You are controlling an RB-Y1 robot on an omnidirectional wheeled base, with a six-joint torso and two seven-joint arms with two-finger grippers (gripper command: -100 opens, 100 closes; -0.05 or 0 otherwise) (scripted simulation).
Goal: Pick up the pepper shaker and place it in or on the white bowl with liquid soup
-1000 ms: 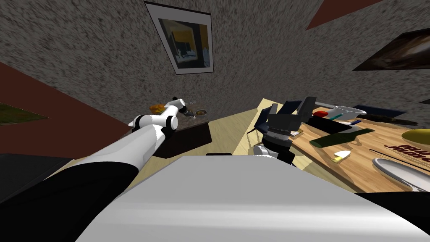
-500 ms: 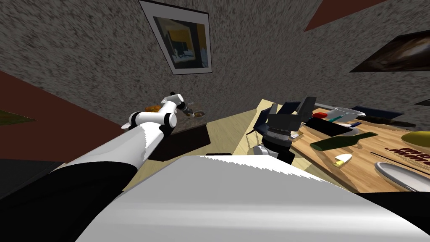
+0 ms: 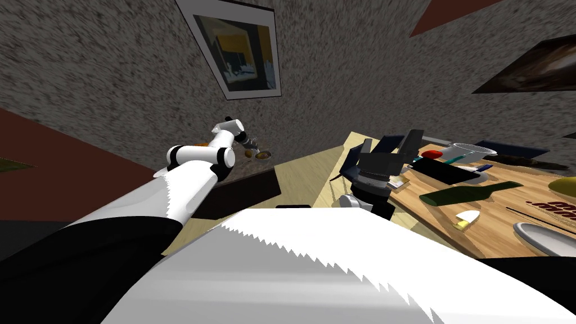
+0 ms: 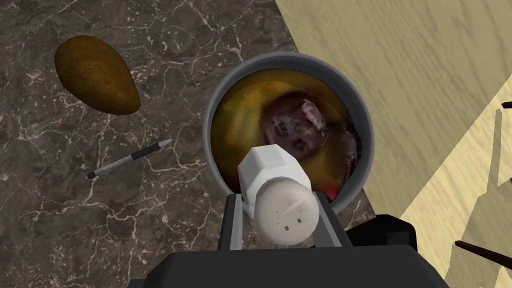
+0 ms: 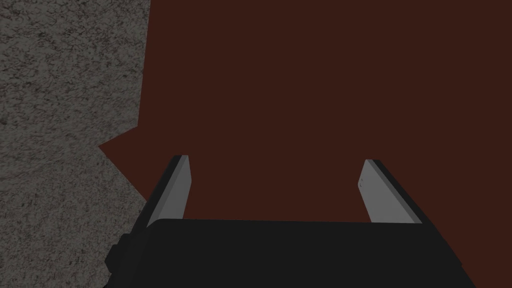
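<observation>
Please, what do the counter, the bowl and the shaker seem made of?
Counter: dark stone, probably marble, by its white veins. Bowl: smooth plain grey, perhaps ceramic or metal; unclear. Shaker: matt white, faceted body, rounded cap with small holes; plastic or ceramic, I cannot tell.

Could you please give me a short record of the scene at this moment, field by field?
left gripper: shut on the white shaker
shaker position: in line with the near rim of the grey bowl, not released
bowl contents: yellow-brown soup with a dark lump
bowl location: on the dark marbled counter, near its edge
nearby: brown oval item; pen
right gripper: open, holding nothing
</observation>
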